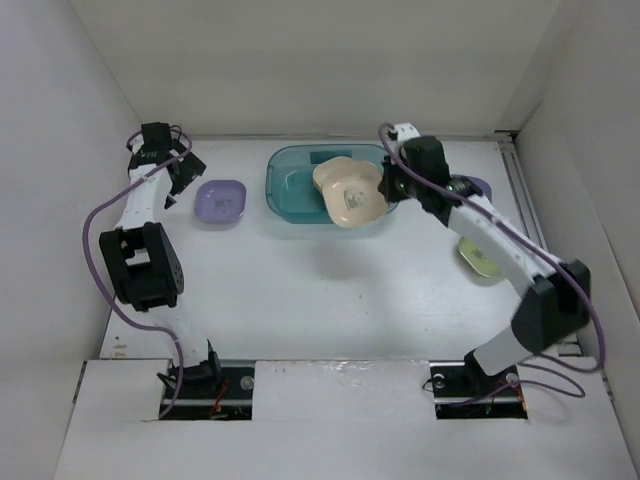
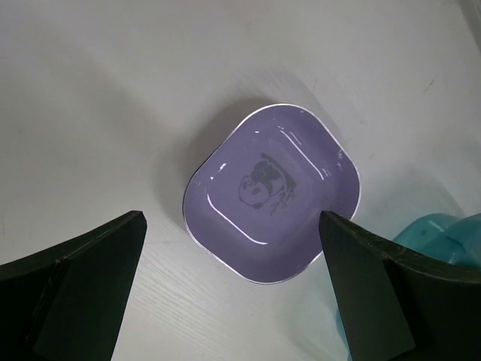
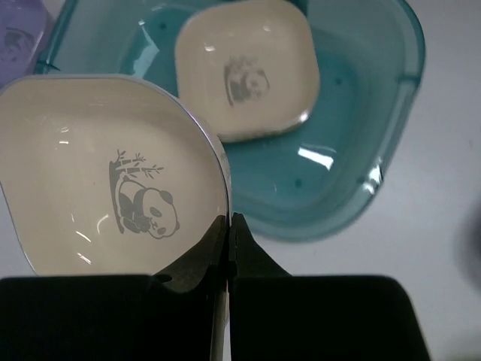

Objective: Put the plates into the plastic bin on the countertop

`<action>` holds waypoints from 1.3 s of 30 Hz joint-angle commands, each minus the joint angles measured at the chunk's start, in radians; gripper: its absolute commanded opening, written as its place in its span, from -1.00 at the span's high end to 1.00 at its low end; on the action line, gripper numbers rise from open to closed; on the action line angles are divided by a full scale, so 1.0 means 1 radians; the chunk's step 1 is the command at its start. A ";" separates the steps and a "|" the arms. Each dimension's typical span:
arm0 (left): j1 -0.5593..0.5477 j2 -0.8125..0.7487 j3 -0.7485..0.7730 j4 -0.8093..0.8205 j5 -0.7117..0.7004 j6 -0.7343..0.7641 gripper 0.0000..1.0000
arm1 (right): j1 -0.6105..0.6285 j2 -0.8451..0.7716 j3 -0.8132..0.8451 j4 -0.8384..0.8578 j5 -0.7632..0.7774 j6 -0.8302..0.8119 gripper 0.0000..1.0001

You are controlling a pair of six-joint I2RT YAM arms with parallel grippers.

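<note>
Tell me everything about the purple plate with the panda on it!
The purple plate is a shallow rounded-square dish, glossy like plastic, with a thin pale rim and a dark panda print in its centre. It is empty and lies flat, right way up, on the white countertop, just left of the teal plastic bin but not touching it. The left gripper hangs open above it, one finger to each side in the wrist view; nothing grips it.

Bright, even overhead light; soft shadows, small glare on the plastic bin [image 3: 338,173].
</note>
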 commanded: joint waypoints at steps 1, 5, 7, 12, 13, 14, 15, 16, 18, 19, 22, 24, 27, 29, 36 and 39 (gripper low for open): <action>-0.004 0.048 0.038 -0.030 -0.012 0.033 -0.99 | -0.070 0.211 0.257 0.019 -0.252 -0.199 1.00; -0.004 0.049 0.015 -0.013 -0.012 0.051 -0.99 | -0.106 0.449 0.505 -0.029 -0.336 -0.226 1.00; -0.004 0.049 0.015 -0.004 -0.032 0.062 -0.99 | -0.106 0.558 0.594 -0.081 -0.336 -0.237 1.00; -0.004 0.085 0.044 -0.034 -0.053 0.085 -0.99 | -0.125 0.753 0.873 -0.176 -0.356 -0.280 1.00; -0.004 0.085 0.044 -0.034 -0.062 0.085 -0.99 | -0.125 0.762 0.884 -0.167 -0.356 -0.280 1.00; -0.004 0.099 0.044 -0.034 -0.062 0.085 -0.99 | -0.125 0.771 0.895 -0.167 -0.356 -0.280 1.00; -0.004 0.111 0.053 -0.034 -0.062 0.085 -0.99 | -0.125 0.781 0.921 -0.158 -0.345 -0.280 0.99; -0.004 0.111 0.053 -0.034 -0.062 0.094 -0.99 | -0.116 0.790 0.933 -0.158 -0.330 -0.280 0.87; -0.004 0.121 0.053 -0.034 -0.053 0.104 -0.99 | -0.116 0.802 0.955 -0.158 -0.305 -0.280 -0.10; -0.004 0.130 0.053 -0.034 -0.053 0.104 -0.94 | -0.116 0.802 0.955 -0.158 -0.294 -0.280 -0.31; -0.004 0.150 0.063 -0.034 -0.053 0.104 -0.76 | -0.116 0.778 0.929 -0.126 -0.276 -0.256 -0.98; -0.004 0.162 0.063 -0.022 -0.053 0.104 -0.72 | -0.107 0.729 0.906 -0.106 -0.265 -0.245 -1.00; -0.004 0.193 0.063 -0.011 -0.035 0.104 -0.48 | -0.095 0.639 0.845 -0.064 -0.251 -0.231 -1.00; -0.004 0.206 0.063 -0.011 -0.047 0.104 -0.21 | -0.066 0.583 0.762 -0.044 -0.225 -0.222 -1.00; -0.004 0.282 0.073 -0.096 -0.122 0.058 0.09 | -0.020 0.359 0.547 0.072 -0.222 -0.176 -1.00; -0.004 0.282 0.063 -0.096 -0.104 0.058 0.51 | -0.009 0.305 0.538 0.062 -0.212 -0.176 -1.00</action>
